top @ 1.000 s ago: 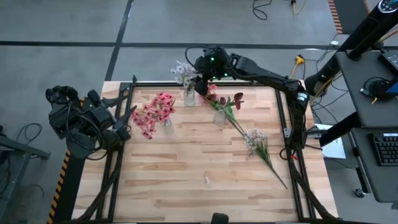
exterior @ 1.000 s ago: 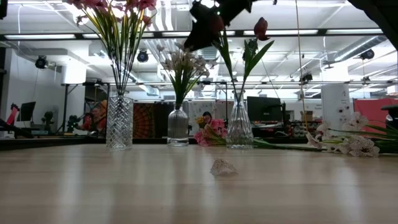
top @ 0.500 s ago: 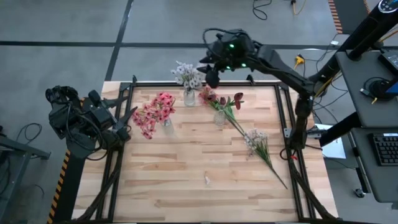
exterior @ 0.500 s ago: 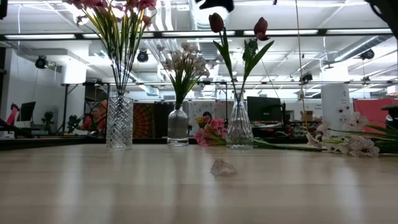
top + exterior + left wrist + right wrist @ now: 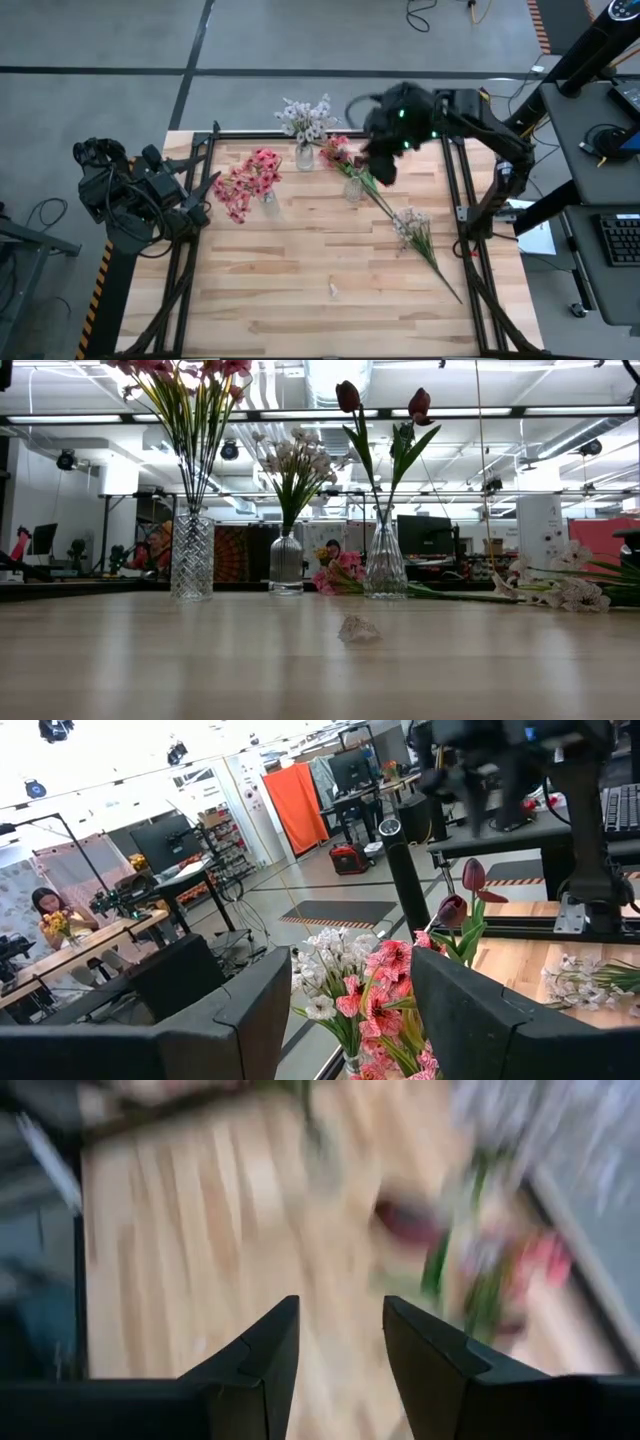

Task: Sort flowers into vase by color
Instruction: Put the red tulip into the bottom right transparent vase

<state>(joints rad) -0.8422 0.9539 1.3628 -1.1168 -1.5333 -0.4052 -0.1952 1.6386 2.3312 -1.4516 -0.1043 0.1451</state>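
Three glass vases stand at the table's far side. One holds pink flowers, one holds white flowers, and one holds two dark red tulips. A loose pink flower lies on the table beside the tulip vase. A white-lilac stem lies on the wood toward the right. My right gripper hovers open and high above the tulip vase, nothing between its fingers. My left gripper waits open by the table's left edge.
A small pale scrap lies on the wood near the middle front. A black frame runs around the table. The near half of the table top holds only that scrap and the lower end of the white-lilac stem.
My right gripper has risen from beside the tulips, up out of the low view. It has swung from the far edge by the white flowers toward the table's right and a little nearer. The tulips stay upright in their vase.
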